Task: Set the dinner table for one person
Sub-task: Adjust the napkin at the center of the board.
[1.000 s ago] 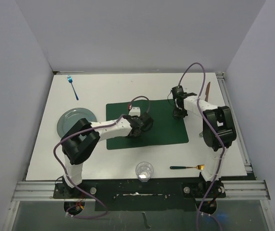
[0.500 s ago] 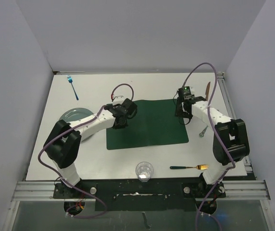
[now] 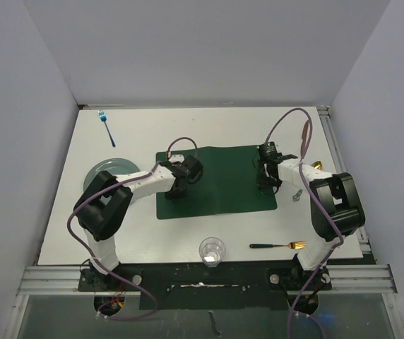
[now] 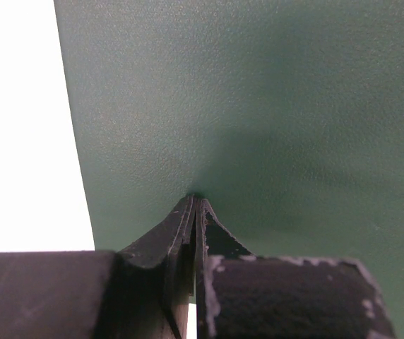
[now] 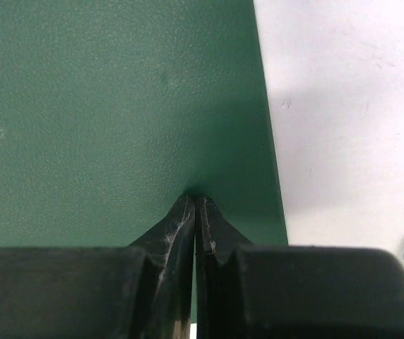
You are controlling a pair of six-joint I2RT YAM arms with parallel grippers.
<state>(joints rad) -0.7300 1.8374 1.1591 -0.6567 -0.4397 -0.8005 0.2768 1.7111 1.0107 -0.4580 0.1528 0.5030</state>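
touching placemat (image 3: 223, 185), left hand (image 4: 195, 201) and right hand (image 5: 195, 200) closed.

- Dinner table (image 3: 159, 134): large, white, flat rectangular tabletop, lying level and filling most of the overhead view.
- Aluminium rails (image 3: 46, 281) border its near and right edges.

Bright, even overhead light (soft shadows)

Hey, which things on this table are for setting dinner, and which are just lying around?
For the job: dinner table, green placemat, plate, glass, gold fork.
Lying about: blue fork, probably a spare for one person.
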